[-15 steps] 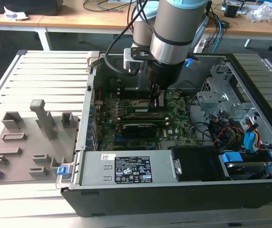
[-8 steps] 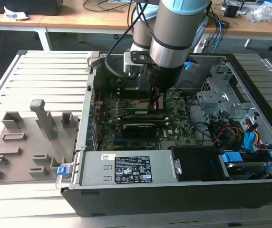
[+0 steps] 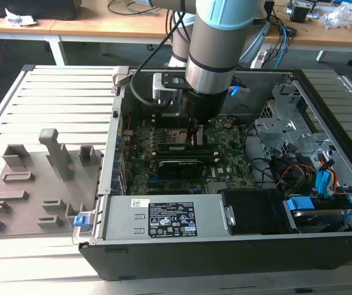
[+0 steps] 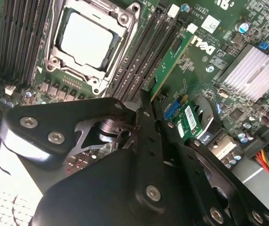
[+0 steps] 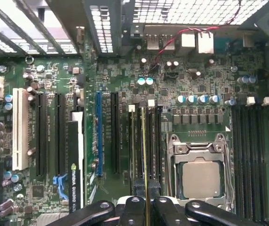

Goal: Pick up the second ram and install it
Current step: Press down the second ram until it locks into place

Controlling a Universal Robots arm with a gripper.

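while your arm is reaching down into the open computer case [image 3: 324, 110], you are looking at the end effector [image 5: 146, 205] pinched narrow on the second ram [image 5: 144, 155], with a black finger [image 5: 133, 207] pressing each face of the stick. in the first wrist view the second ram is showing edge-on, a thin yellowish-green line running straight out from between the fingers over the dark memory slots [image 5: 155, 141], just beside the square silver socket [image 5: 200, 176]. you cannot tell from these pictures whether it is already sitting down in a slot or hanging just above one.

in the second wrist view you are seeing more of the stick: a long, narrow green board [image 4: 170, 61] standing on its edge, a small black chip showing on its face, running alongside the black slots next to the socket [image 4: 87, 40]. closer to the fingers [image 4: 146, 136] a white label is showing on green board, but you cannot tell whether that belongs to the same stick.

in the exterior view the end effector [image 3: 194, 136] is standing upright over the middle of the green motherboard [image 3: 225, 153], right above a long dark strip lying across the board. the case is lying on its side on the slatted table [image 3: 53, 98], and a grey holder with upright pegs [image 3: 37, 184] is sitting right beside it toward the exterior view's left.
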